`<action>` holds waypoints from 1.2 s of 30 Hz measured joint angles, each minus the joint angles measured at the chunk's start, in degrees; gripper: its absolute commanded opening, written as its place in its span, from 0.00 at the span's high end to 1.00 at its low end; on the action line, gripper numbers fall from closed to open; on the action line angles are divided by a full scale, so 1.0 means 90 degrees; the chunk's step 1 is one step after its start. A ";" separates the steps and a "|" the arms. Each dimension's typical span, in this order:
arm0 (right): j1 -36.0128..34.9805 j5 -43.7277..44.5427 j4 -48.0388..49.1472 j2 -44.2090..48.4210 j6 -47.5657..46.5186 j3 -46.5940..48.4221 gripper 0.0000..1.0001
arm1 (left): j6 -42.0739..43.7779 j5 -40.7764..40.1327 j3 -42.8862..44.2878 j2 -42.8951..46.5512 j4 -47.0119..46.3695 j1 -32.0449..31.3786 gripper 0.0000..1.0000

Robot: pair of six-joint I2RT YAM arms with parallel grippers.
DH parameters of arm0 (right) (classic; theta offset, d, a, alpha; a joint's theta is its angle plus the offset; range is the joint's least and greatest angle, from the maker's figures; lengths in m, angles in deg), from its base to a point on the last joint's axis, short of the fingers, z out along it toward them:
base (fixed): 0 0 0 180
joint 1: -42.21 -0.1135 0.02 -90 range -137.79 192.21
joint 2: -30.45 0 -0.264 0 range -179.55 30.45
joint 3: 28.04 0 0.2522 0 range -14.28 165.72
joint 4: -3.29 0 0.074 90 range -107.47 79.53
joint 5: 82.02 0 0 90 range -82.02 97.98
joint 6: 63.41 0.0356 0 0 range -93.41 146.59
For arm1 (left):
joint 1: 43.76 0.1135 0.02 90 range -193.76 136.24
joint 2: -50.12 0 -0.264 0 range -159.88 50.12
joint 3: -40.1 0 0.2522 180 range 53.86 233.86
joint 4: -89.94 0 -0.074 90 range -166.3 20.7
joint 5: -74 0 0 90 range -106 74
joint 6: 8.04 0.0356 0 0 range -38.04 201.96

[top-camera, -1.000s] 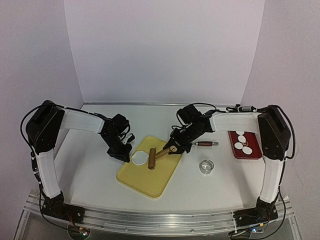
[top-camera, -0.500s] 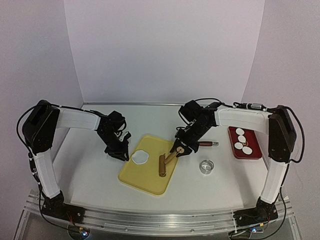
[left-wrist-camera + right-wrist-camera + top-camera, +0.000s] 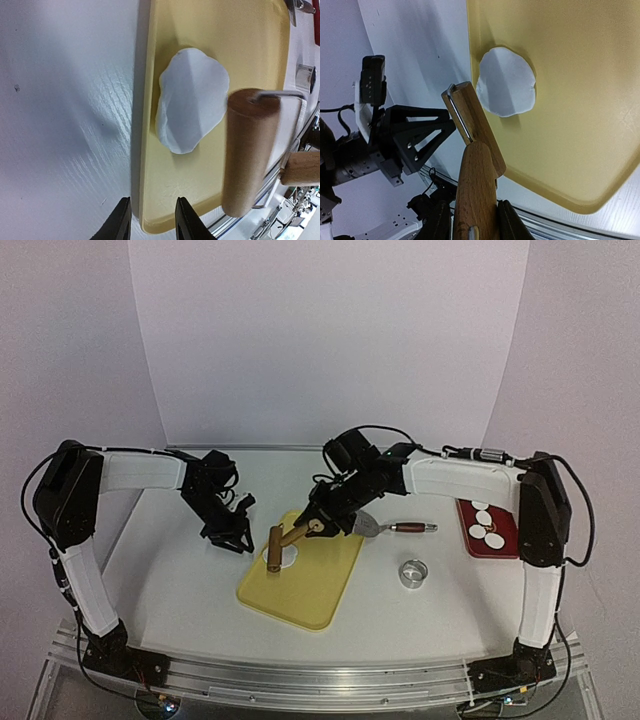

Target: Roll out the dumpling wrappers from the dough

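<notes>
An irregular white dough patch (image 3: 291, 556) lies on the yellow cutting board (image 3: 310, 590), near its left end. My right gripper (image 3: 322, 523) is shut on the handle (image 3: 475, 195) of the wooden rolling pin (image 3: 273, 548). The pin's barrel (image 3: 472, 125) sits at the dough's left edge, over the board's rim. My left gripper (image 3: 235, 535) is open, and its fingers (image 3: 120, 220) are above the table, just left of the board. The dough also shows in the left wrist view (image 3: 192, 112) and the right wrist view (image 3: 506, 82). Several round white dumpling wrappers (image 3: 487, 525) lie on the red tray (image 3: 508, 540) at the right.
A metal ring cutter (image 3: 412, 573) stands on the table right of the board. A scraper with a brown handle (image 3: 400, 527) lies behind it, between the board and the tray. A white wall closes off the back.
My right gripper has swung the rolling pin left across the board, from its right middle to the dough's left edge. My left gripper has shifted slightly left and back.
</notes>
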 measured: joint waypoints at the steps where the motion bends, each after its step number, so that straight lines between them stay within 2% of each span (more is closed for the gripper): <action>1: -0.0025 0.0026 0.0088 -0.0107 0.0085 0.0024 1.00 | 0.0042 0.0059 0.0000 0.0000 0.0012 0.0000 0.70; 9: -0.0168 0.0527 0.0766 -0.0557 0.0931 -0.0038 1.00 | 0.0240 0.0261 -0.0007 -0.0110 -0.0055 -0.0024 0.79; 18: -0.0319 0.0953 0.1771 -0.0557 0.1784 -0.0566 1.00 | 0.0346 0.0291 -0.0022 -0.0424 -0.0338 -0.0024 0.83; 30: -0.0460 0.1330 0.2402 -0.0349 0.2747 -0.1309 1.00 | 0.0458 0.0362 -0.0092 -0.0549 -0.0445 -0.0009 0.89; 36: -0.0523 0.1505 0.2523 -0.0143 0.3185 -0.1642 1.00 | 0.0462 0.0404 -0.0122 -0.0707 -0.0492 -0.0014 0.88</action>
